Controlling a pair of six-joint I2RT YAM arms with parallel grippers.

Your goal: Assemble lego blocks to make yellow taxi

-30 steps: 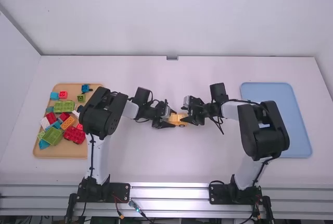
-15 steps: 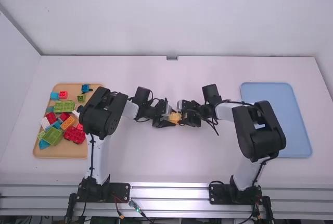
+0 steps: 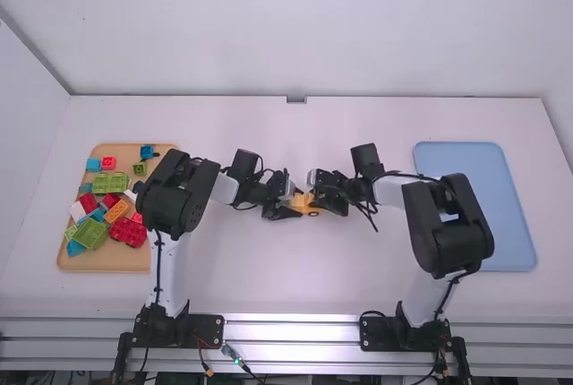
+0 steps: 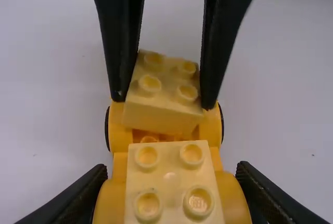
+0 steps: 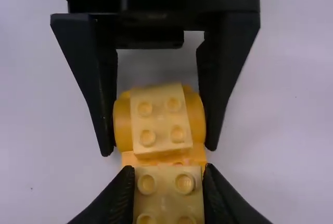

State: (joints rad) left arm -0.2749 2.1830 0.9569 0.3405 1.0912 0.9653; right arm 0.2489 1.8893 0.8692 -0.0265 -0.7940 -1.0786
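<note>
While the high view shows the left end effector (image 3: 293, 205) facing the right end effector (image 3: 316, 201) near the middle of the frame, the wrist views show their grips: the left one clamps the orange taxi body (image 4: 120, 130), fingers parted by its width, a studded yellow block (image 4: 169, 182) on top; the right one pinches another yellow block (image 4: 164, 86), tilted over the body's other end. Around them spreads the white tabletop (image 3: 295, 269), with coloured blocks (image 3: 111, 183) on a tan tray (image 3: 107, 265) at frame left, a blue tray (image 3: 515, 224) at right, and a pale wall (image 3: 295, 27) across the top.
</note>
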